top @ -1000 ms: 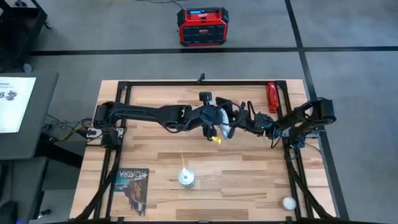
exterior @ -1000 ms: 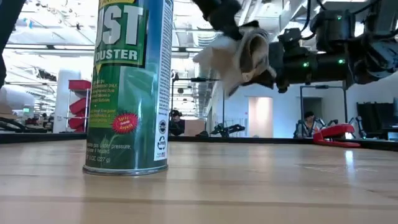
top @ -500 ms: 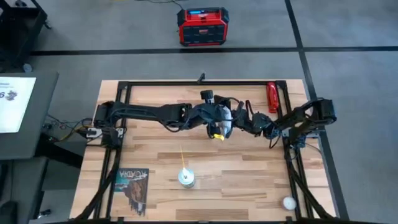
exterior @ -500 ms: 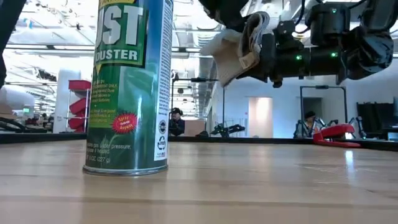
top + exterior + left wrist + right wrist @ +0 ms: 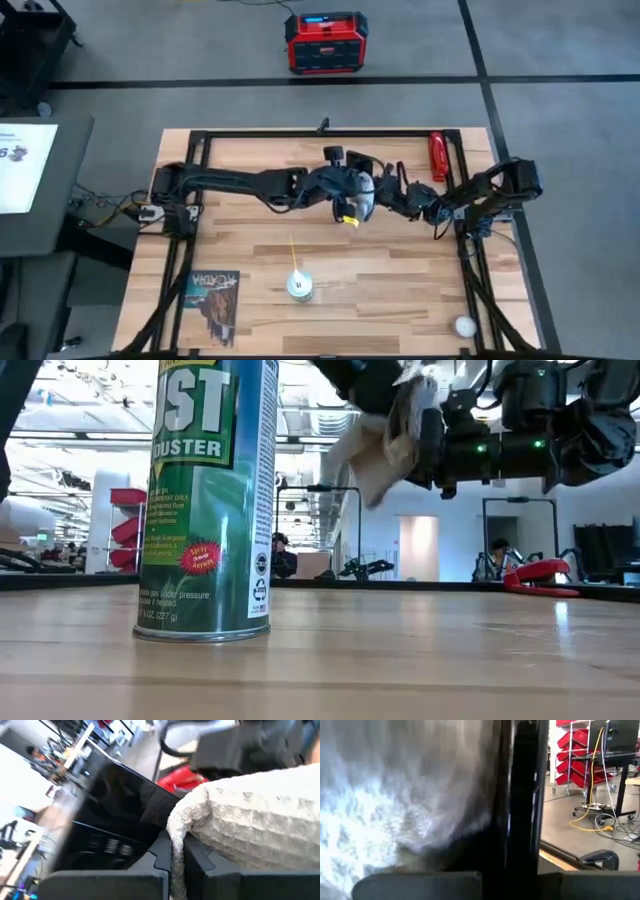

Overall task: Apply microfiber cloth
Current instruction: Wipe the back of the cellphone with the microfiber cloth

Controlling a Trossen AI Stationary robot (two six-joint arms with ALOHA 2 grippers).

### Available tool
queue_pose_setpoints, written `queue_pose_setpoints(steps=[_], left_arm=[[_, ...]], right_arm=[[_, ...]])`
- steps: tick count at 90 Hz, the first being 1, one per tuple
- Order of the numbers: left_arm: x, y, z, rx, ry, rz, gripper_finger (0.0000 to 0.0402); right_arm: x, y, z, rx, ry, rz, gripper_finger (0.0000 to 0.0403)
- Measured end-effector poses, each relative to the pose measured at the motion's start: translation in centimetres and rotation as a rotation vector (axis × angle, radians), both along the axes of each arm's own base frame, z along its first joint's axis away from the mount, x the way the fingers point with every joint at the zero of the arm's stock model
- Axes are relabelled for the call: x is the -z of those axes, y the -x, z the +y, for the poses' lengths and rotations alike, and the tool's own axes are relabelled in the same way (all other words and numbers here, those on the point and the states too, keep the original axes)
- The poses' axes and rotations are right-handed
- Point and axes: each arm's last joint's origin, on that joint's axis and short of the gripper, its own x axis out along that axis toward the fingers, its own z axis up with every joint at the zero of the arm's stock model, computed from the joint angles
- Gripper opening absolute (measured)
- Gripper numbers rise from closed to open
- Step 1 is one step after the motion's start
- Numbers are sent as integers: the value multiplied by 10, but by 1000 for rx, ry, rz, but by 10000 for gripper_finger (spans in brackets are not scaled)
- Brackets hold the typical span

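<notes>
Both arms meet above the middle of the table. My left gripper (image 5: 358, 198) is shut on the pale microfiber cloth (image 5: 366, 187), which shows bunched in the low view (image 5: 385, 440) and ribbed in the left wrist view (image 5: 260, 815). My right gripper (image 5: 388, 192) is shut on a black phone (image 5: 115, 815), held on edge well above the table (image 5: 432, 445). The cloth lies against the phone's face. My left gripper pinches a bunched fold of the cloth (image 5: 177, 845) between its two fingers, several layers thick. The cloth is lifted clear of the table, hangs a little below the fingers, and presses against the phone's face. My right gripper holds the phone by one end (image 5: 520, 865) between its two fingers, coming level from the table's right. The phone stands on edge, clear of the table; the cloth covers one of its faces (image 5: 410, 800).
A green duster can (image 5: 299, 286) stands upright near the front (image 5: 207, 500). A dark printed booklet (image 5: 213, 300) lies at the front left, a red tool (image 5: 437, 157) at the far right, and a small white round thing (image 5: 464, 325) at the front right.
My left gripper has carried the cloth a little toward the far edge and upward across the phone. My right gripper has drawn in toward the left arm with the phone and risen slightly. Both stay shut.
</notes>
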Motion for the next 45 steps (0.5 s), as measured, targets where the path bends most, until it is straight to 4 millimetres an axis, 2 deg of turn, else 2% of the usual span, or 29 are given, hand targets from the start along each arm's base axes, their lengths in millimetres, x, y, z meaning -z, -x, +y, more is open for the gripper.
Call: queue_pose_setpoints(steps=[12,21,33,45], left_arm=[[-19,5,3,-8,-29,-48,0],[-22,7,3,-12,-35,-55,0],[-17,7,3,-17,2,-58,0],[1,7,2,-30,69,-60,0]], right_arm=[[3,0,0,-2,-4,24,10],[4,0,1,-4,-9,36,10],[6,0,1,-5,-14,48,10],[7,0,1,-4,-2,64,10]])
